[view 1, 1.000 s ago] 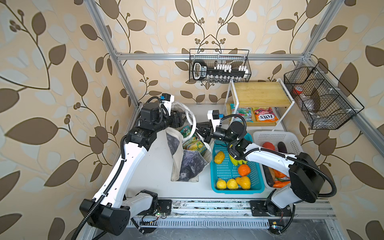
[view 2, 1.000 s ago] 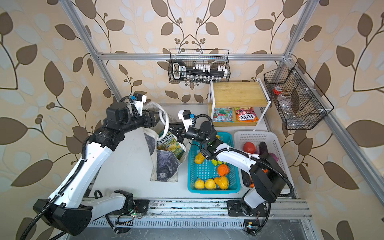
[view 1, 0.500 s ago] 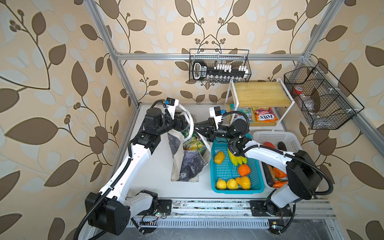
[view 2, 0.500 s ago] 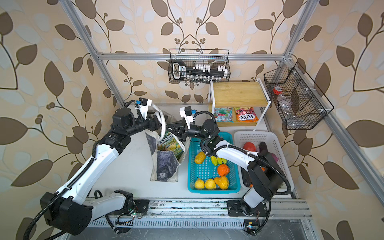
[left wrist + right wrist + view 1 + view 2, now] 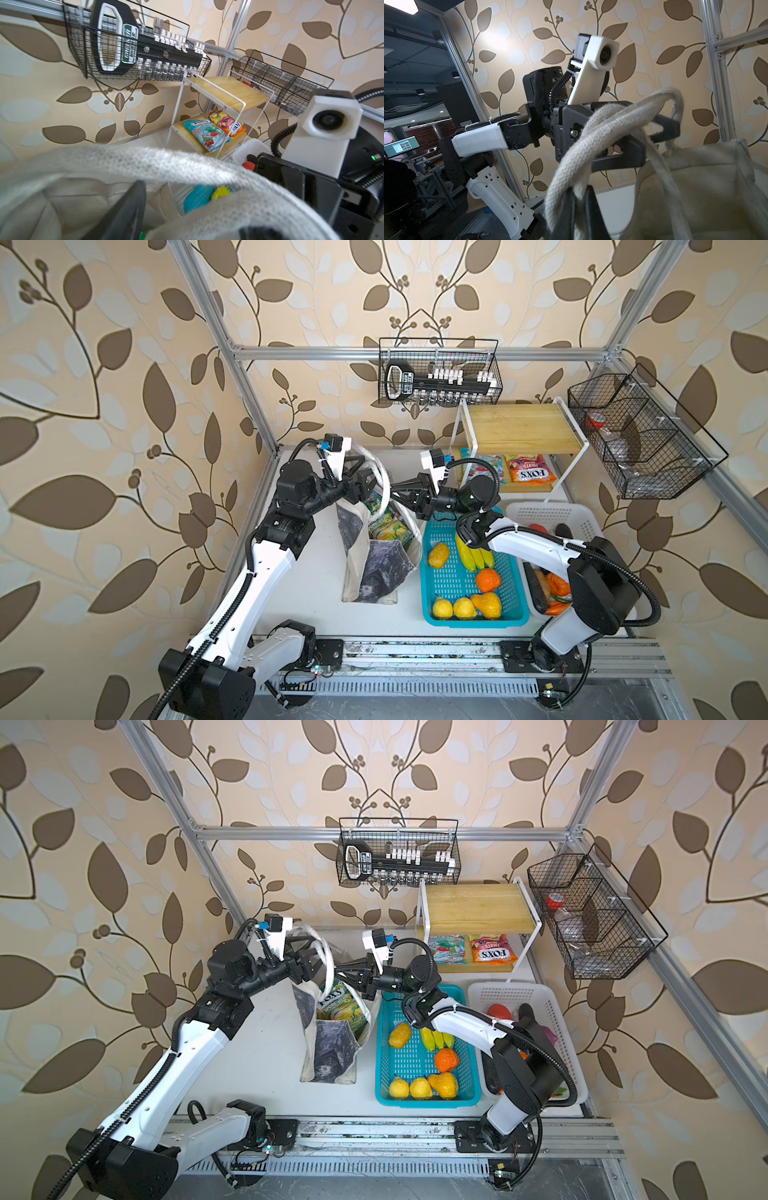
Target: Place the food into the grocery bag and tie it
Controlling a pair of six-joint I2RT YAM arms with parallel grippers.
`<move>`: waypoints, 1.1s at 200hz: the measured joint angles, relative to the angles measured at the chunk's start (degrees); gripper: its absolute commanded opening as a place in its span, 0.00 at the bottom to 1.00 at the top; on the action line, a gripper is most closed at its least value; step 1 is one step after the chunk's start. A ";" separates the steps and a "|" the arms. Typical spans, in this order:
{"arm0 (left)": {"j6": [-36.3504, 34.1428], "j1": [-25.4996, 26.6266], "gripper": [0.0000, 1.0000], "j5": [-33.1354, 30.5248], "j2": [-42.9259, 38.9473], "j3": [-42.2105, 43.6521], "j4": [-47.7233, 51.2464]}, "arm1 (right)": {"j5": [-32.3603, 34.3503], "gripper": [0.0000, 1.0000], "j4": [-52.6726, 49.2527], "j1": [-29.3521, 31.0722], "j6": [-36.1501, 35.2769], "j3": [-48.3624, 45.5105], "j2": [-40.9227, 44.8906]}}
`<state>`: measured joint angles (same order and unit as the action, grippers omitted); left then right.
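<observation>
Limp canvas bag point(image 5: 380, 568), upright on the table point(image 5: 316, 580) just beside the basket point(image 5: 424, 572), likely handles best by its pliant woven strap point(image 5: 591, 133), here pinched in the closed jaws of the right gripper point(image 5: 395, 491) and draped across the spread jaws of the left gripper point(image 5: 365, 475).
</observation>
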<state>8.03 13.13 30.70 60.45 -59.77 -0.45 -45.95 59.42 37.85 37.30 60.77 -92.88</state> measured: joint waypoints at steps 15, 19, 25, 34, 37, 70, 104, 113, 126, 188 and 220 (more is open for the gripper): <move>0.50 -0.04 0.99 -1.33 -0.09 0.20 1.09 | 0.02 0.00 -0.33 0.00 -0.13 0.28 0.00; 0.61 -0.02 0.99 -1.57 -0.11 0.24 1.36 | 0.02 0.00 -0.48 0.00 -0.26 0.31 0.02; 0.96 -0.02 0.99 -2.45 -0.28 0.44 1.68 | 0.02 0.00 -0.74 0.00 -0.37 0.31 0.02; 1.49 -0.02 0.67 -3.74 -0.96 1.03 1.99 | 0.02 0.00 -1.33 0.00 -0.72 0.37 0.02; 1.55 -0.02 0.41 -4.31 -1.22 1.31 2.10 | 0.02 0.00 -1.55 0.00 -0.81 0.42 0.02; 2.97 -0.07 0.00 -5.86 -4.98 4.42 1.86 | 0.04 0.00 -3.28 0.00 -1.60 0.90 0.22; 4.55 -0.83 0.27 -5.66 -7.65 4.35 4.39 | 0.24 0.00 -4.44 -0.20 -2.21 0.94 0.57; 6.16 -1.70 0.85 -5.33 -8.26 3.50 7.06 | 0.44 0.00 -5.27 -0.31 -2.80 0.94 0.92; 10.03 -4.35 0.89 -3.61 -8.00 -0.37 13.16 | 0.70 0.00 -6.97 -0.44 -3.80 0.96 1.57; 13.90 -8.26 0.75 2.01 -7.89 -6.49 19.71 | 1.16 0.00 -10.40 -0.48 -6.51 0.96 3.56; 10.40 -7.04 0.73 3.39 -3.80 -1.01 17.22 | 1.16 0.00 -10.95 -0.48 -7.19 0.96 4.33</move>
<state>18.44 6.09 34.09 56.64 -60.77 16.78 -44.80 48.47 37.36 30.11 61.73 -88.55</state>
